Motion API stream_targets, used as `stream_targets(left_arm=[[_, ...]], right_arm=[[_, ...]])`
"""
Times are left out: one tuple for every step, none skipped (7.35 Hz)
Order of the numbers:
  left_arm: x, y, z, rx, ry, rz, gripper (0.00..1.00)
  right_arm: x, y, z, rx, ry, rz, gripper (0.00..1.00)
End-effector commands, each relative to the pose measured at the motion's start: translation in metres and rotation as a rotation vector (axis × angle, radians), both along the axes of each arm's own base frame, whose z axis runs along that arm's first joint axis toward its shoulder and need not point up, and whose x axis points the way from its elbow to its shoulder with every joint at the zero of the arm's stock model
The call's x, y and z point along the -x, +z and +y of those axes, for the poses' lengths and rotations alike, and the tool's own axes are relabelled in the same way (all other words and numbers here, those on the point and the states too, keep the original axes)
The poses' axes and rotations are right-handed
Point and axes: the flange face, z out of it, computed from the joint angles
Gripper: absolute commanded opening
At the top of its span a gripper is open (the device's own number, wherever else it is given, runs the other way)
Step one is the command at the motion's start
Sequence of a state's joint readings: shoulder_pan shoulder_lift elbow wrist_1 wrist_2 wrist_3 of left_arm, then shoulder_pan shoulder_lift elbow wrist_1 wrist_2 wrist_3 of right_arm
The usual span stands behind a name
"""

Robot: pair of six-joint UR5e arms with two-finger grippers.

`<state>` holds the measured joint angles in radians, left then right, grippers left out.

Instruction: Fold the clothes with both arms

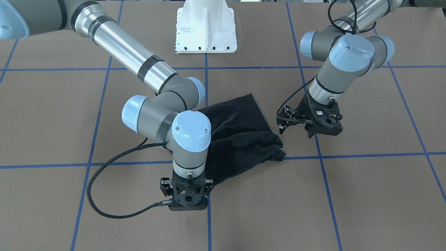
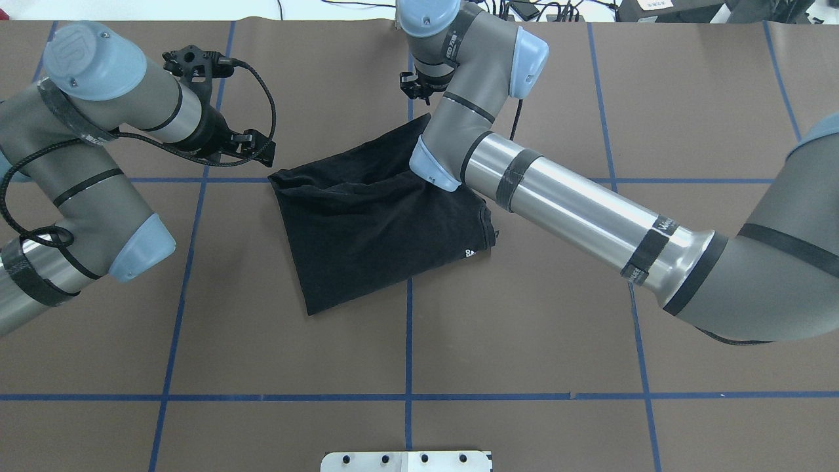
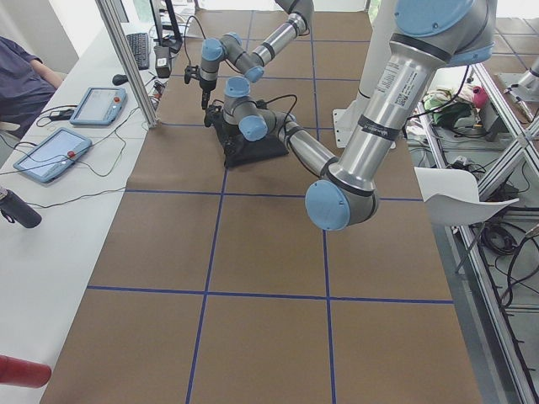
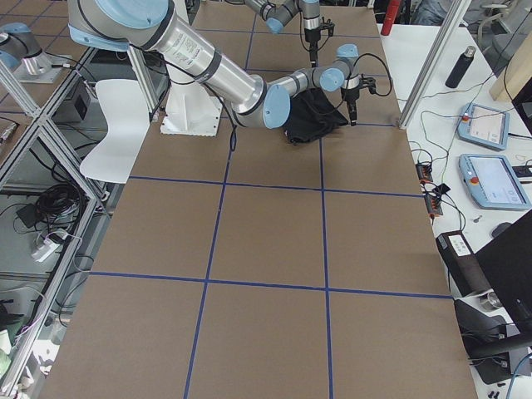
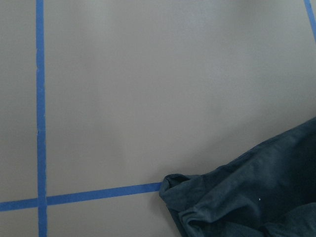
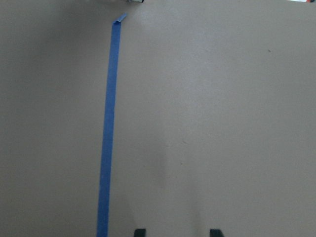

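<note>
Black T-shirt (image 2: 373,223) folded on brown table (image 2: 524,314). Left gripper (image 1: 283,121) spread open, empty, just beside its corner. Right gripper (image 2: 416,93) parted, empty, past far edge.

My right arm (image 2: 577,210) hides part of the T-shirt (image 2: 367,229); the right end effector (image 6: 177,232) is cropped to its fingertips.

One T-shirt (image 2: 367,223), two arms (image 2: 92,203) (image 2: 577,210), one pedestal (image 1: 205,31)

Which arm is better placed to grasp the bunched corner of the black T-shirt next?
Left, probably: the left tool hangs open beside the bunched corner, which its wrist view shows; the right tool faces only table.
</note>
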<state>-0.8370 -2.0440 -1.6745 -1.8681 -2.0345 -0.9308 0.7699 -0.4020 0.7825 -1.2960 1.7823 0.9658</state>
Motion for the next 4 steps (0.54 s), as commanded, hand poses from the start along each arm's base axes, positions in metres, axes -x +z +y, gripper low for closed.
stream_targets(left_arm=[[0.010, -0.003, -0.005, -0.008, -0.007, 0.000, 1.00], [0.023, -0.005, -0.010, -0.039, 0.006, -0.019, 1.00], [0.051, 0.004, -0.014, -0.068, 0.041, -0.072, 1.00], [0.084, 0.023, -0.016, -0.108, 0.060, -0.118, 1.00]], right_arm=[[-0.055, 0.002, -0.030, 0.050, -0.085, -0.011, 0.99], [-0.089, 0.022, -0.035, 0.063, -0.117, -0.046, 0.99], [-0.130, 0.062, -0.020, 0.029, -0.154, -0.071, 0.99], [-0.179, 0.114, 0.003, 0.003, -0.187, -0.079, 0.99]])
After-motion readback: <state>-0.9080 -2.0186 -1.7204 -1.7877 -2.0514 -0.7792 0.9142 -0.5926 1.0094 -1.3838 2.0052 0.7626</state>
